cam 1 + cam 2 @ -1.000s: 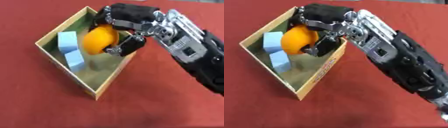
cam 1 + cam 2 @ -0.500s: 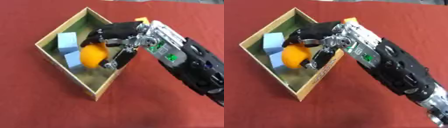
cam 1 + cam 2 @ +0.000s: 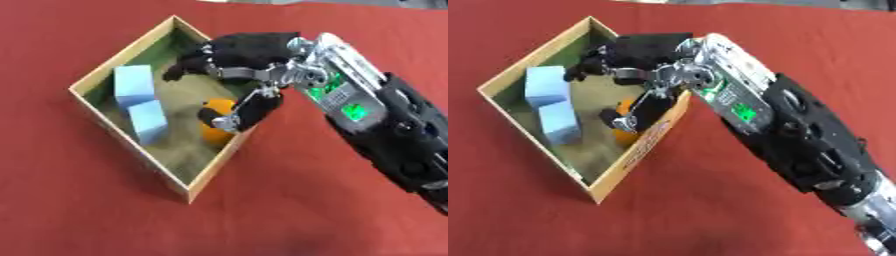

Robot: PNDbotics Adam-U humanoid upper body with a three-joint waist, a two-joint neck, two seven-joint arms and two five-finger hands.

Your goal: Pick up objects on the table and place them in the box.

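A wooden box (image 3: 118,57) with a green floor sits askew on the red table. Two light blue blocks (image 3: 133,85) (image 3: 149,121) lie inside along its left wall. An orange round object (image 3: 213,134) rests on the box floor against the right wall. My right hand (image 3: 241,52) reaches in over the box from the right. Its fingers (image 3: 179,70) are spread and point left above the floor. The thumb (image 3: 238,116) hangs down just in front of the orange object and partly hides it. The hand is open and holds nothing. My left hand shows in neither view.
Red tablecloth (image 3: 105,210) surrounds the box on all sides. My right forearm (image 3: 798,135) crosses the table from the lower right to the box's right wall.
The right hand lowered the orange object into the box and opened. The object now lies on the floor by the right wall, and the fingers have spread away from it.
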